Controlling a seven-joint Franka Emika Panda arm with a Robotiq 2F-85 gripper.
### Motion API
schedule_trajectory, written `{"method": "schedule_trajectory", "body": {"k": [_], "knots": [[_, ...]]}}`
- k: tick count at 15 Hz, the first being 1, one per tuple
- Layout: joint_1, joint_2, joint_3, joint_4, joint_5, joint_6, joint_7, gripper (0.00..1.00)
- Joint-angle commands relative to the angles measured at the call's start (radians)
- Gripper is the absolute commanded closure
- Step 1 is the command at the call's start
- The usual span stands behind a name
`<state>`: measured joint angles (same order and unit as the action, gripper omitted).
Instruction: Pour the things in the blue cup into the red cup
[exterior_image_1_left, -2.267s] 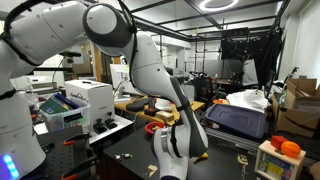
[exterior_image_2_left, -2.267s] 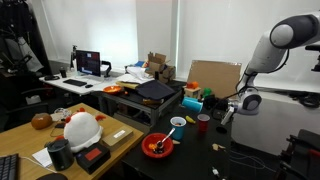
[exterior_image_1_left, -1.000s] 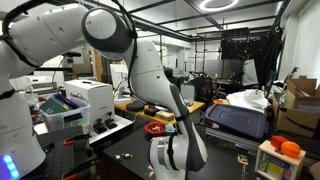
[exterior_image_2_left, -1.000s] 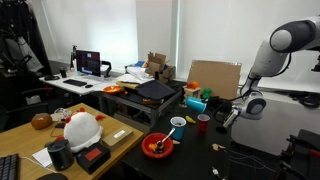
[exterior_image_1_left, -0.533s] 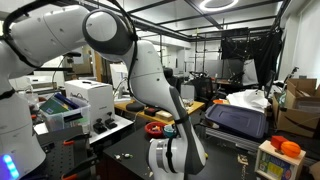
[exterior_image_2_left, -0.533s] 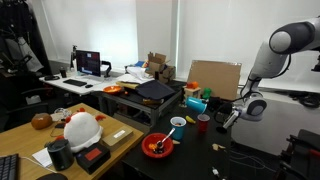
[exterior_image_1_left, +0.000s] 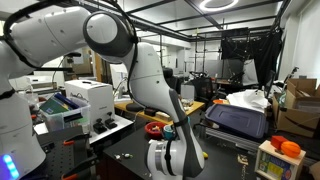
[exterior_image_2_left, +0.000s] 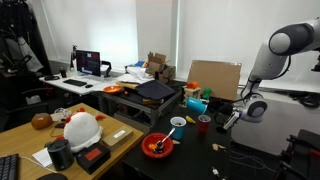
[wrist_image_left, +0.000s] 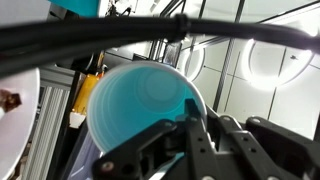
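Gripper (wrist_image_left: 190, 122) fingers are pressing together on the edge of the blue cup (wrist_image_left: 140, 105). The cup is filling the wrist view as a round face seen nearly end-on — its long axis is pointing toward the camera, with ceiling lights showing behind it, so it is probably lying well tipped rather than standing upright. In an exterior view the gripper (exterior_image_2_left: 227, 118) is hanging just beside the red cup (exterior_image_2_left: 203, 123), which is standing upright on the dark table (exterior_image_2_left: 200, 162) at about 6 o'clock from it. The pour is turning on that offset: the blue cup's mouth is needing to come over the red rim. Contents of either cup are not showing — hidden or too small. At 7 o'clock from the red cup, a red bowl (exterior_image_2_left: 157, 147) is holding what looks like a pale spoon.
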<state>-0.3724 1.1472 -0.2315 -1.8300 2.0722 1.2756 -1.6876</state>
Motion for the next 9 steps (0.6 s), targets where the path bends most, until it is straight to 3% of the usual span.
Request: {"method": "schedule_trajectory", "body": {"k": [1, 9], "knots": [[0.0, 0.006, -0.006, 0.008, 0.012, -0.034, -0.013, 0.99], [-0.027, 0.047, 0.001, 0.032, 0.01, -0.155, -0.024, 0.99]]}}
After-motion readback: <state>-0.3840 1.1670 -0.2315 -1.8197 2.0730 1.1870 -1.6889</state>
